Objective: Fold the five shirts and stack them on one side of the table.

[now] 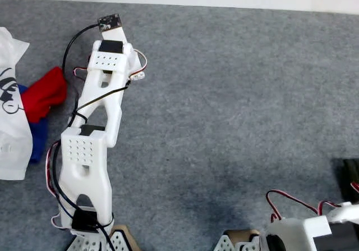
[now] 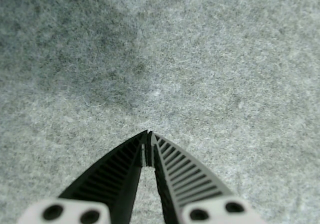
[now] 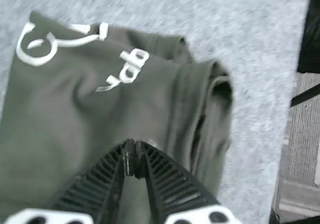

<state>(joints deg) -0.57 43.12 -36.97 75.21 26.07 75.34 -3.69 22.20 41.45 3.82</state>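
My left pincer [image 2: 148,136] sits closed above grey felt counter [image 2: 210,58]; right pincer [image 3: 134,146] closed over rumpled dark olive cloth shirt [image 3: 75,114], white print.

My screens show a mottled grey felt tabletop [image 1: 235,94] beneath the white left arm [image 1: 95,127], which has black and red cables. I see a white shirt [image 1: 11,133] with black print, a red shirt [image 1: 45,91] and a blue shirt [image 1: 38,136]. An olive-green shirt [image 3: 75,114] carries white lettering. The left fingers [image 2: 120,174] and right fingers [image 3: 100,184] are black and ribbed.
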